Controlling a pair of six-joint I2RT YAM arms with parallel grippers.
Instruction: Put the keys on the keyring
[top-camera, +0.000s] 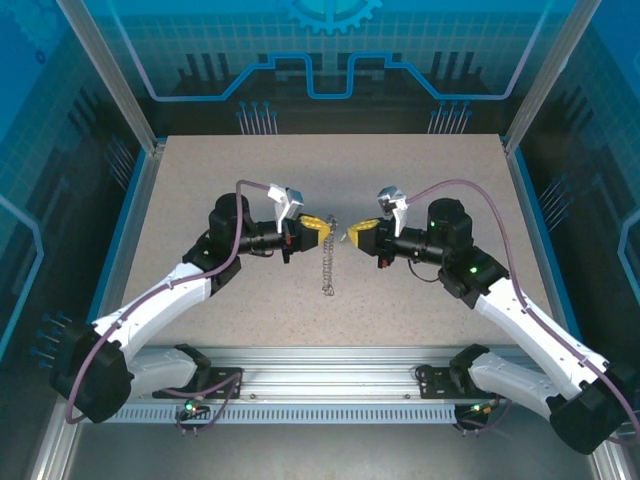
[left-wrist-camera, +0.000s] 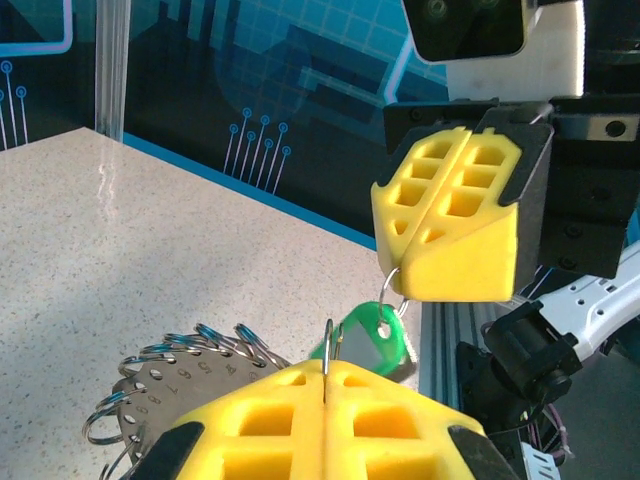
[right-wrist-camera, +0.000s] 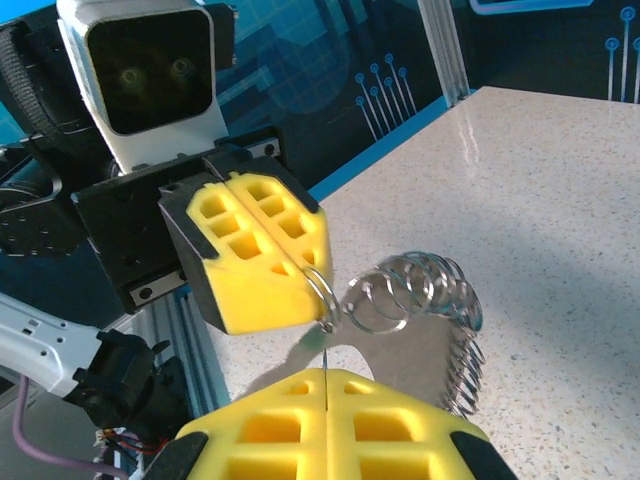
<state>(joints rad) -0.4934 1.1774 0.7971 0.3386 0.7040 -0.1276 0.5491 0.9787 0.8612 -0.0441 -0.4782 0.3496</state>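
1. Where the two arms met over the middle of the table (top-camera: 200, 200), the keyring (top-camera: 327, 268) trailed from their tips toward the near edge. Its long axis ran far to near in the top view. Whether its lower end touched the surface could not be told.
2. Seen from the left wrist, the keyring (left-wrist-camera: 165, 385) was a flat grey plate stamped with numbers and edged with many small silvery rings. Its broad face tilted upward, low and to the left of the yellow pads.
3. The left gripper (left-wrist-camera: 325, 378) had its pads pressed together on one thin ring of the keyring, which stood edge-on out of the seam.
4. The key (left-wrist-camera: 365, 335), bright green at its tag, sat between the two grippers, just behind that ring and clear of the table. It slanted up and to the right toward a small silver ring.
5. The right gripper (left-wrist-camera: 440, 275) was clamped on that small ring, its pads meeting just above the green tag.
6. From the right wrist, the left gripper (right-wrist-camera: 295, 290) faced the right gripper (right-wrist-camera: 325, 385) tip to tip, with the keyring (right-wrist-camera: 425, 335) hanging just beside them.
7. A slotted metal rail (top-camera: 330, 385) ran along the near edge, and blue-lit panels (top-camera: 330, 60) walled the table.
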